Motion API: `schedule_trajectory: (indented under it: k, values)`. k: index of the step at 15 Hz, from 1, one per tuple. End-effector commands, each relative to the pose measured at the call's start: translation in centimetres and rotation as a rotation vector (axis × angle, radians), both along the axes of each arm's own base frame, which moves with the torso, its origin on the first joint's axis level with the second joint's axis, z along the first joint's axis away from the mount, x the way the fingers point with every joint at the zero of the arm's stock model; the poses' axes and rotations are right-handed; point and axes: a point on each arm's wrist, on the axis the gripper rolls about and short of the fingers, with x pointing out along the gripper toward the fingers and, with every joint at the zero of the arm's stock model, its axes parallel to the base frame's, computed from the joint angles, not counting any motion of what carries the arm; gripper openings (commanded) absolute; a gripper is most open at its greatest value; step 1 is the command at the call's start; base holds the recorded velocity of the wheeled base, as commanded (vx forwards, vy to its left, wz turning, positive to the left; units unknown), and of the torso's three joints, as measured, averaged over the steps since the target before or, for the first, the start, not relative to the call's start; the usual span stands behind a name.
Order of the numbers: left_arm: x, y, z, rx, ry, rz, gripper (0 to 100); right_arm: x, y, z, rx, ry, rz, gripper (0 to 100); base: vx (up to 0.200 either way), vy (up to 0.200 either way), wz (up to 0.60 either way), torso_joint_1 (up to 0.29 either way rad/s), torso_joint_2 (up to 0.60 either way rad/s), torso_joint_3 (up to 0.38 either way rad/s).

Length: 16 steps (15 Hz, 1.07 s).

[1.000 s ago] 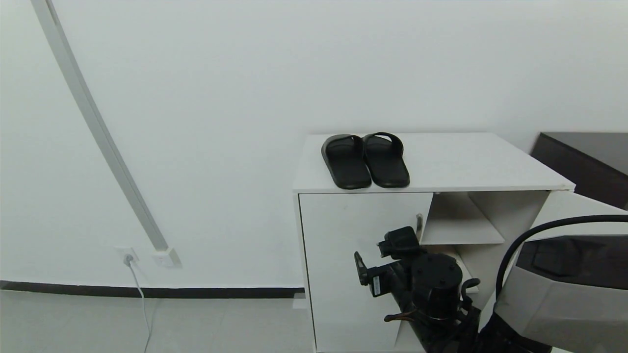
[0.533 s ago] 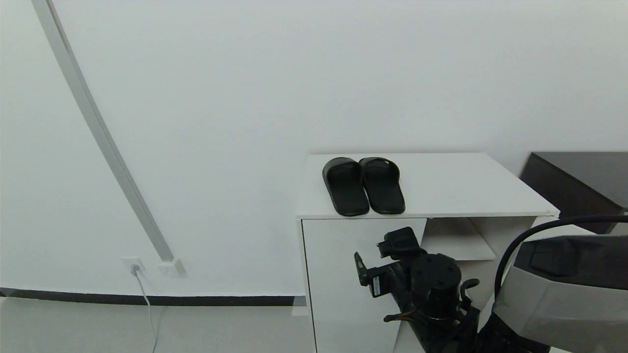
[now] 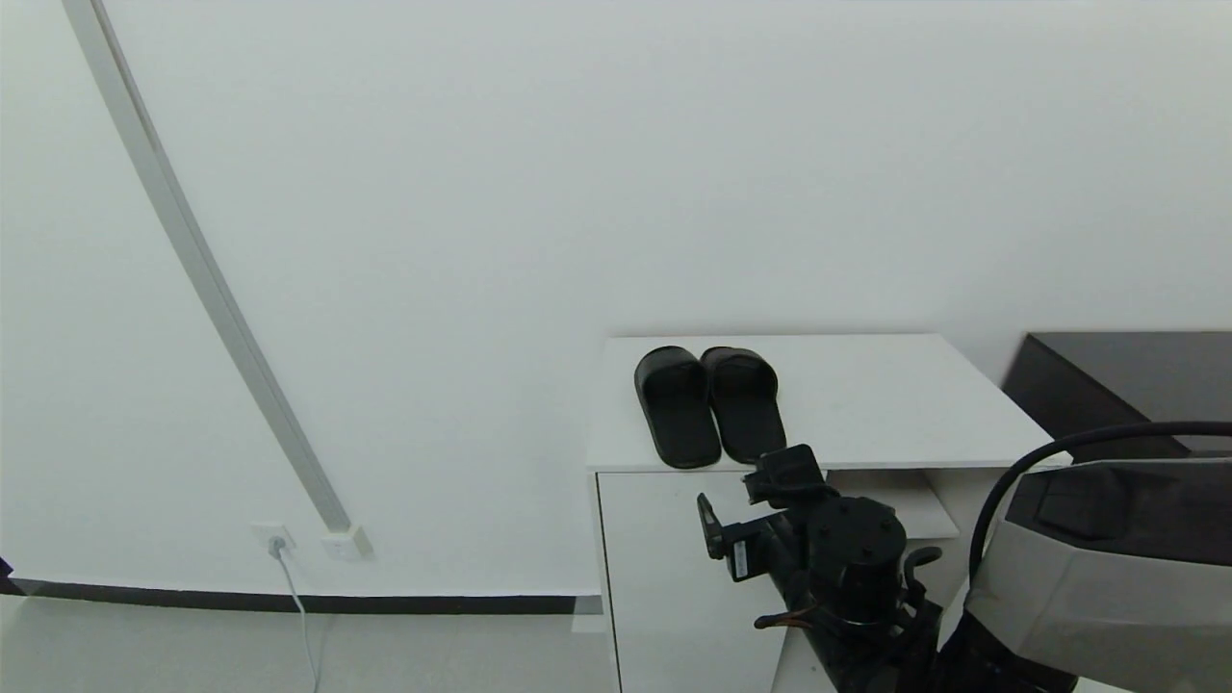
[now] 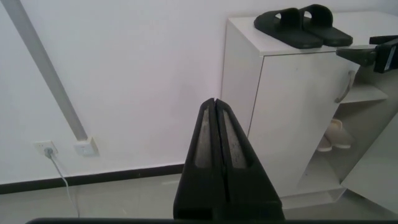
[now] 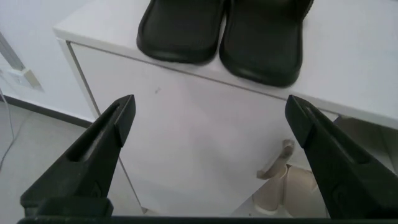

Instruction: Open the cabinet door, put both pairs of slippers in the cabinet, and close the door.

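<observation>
Lengthwise, black slippers (image 3: pixel 710 409), toes seemingly toward wall (image 3: pixel 577 192)

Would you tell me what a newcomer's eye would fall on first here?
The black slippers lying side by side on top of the white cabinet stand out most. Below them the right claw hangs open before the shut door, and pale slippers sit inside the open side.

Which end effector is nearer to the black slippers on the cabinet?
Right. The right end effector, open, faces the black slippers from close by; the left end effector, shut, is well back from the cabinet.
</observation>
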Motion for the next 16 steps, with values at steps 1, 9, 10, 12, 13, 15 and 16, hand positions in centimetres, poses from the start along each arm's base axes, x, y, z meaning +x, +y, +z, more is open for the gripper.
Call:
schedule_trajectory:
  k: [1,9,10,12,13,15,16]
  values:
    - [0.0,0.0,0.0,0.000,0.001,0.000,0,0.1,0.0,-0.2,-0.004,0.004,0.003,100,0.000,0.000,0.00,0.124,-0.30,-0.154]
    - [0.0,0.0,0.0,0.003,0.001,-0.001,0,1.0,1.9,3.7,-0.005,0.011,0.031,100,0.000,0.000,0.00,0.003,-0.01,-0.006]
    - [0.0,0.0,0.0,0.003,0.001,-0.001,0,0.9,2.4,5.1,0.015,0.034,0.037,100,0.000,0.000,0.00,0.000,0.00,0.000]
    - [0.0,0.0,0.0,0.001,0.001,-0.001,0,0.5,2.6,7.7,0.029,0.095,0.039,100,0.000,0.000,0.00,0.000,0.00,0.000]
    - [0.0,0.0,0.0,0.001,0.003,-0.001,0,0.6,2.7,9.1,0.043,0.121,0.022,100,0.000,0.000,0.00,0.000,0.00,0.000]
    - [0.0,0.0,0.0,0.003,0.001,-0.001,0,0.9,2.9,11.1,0.074,0.147,0.001,100,0.000,0.000,0.00,0.000,0.00,0.000]
    - [0.0,0.0,0.0,0.003,0.002,-0.001,0,1.1,3.0,11.7,0.082,0.145,-0.021,100,0.000,0.000,0.00,0.000,0.00,0.000]
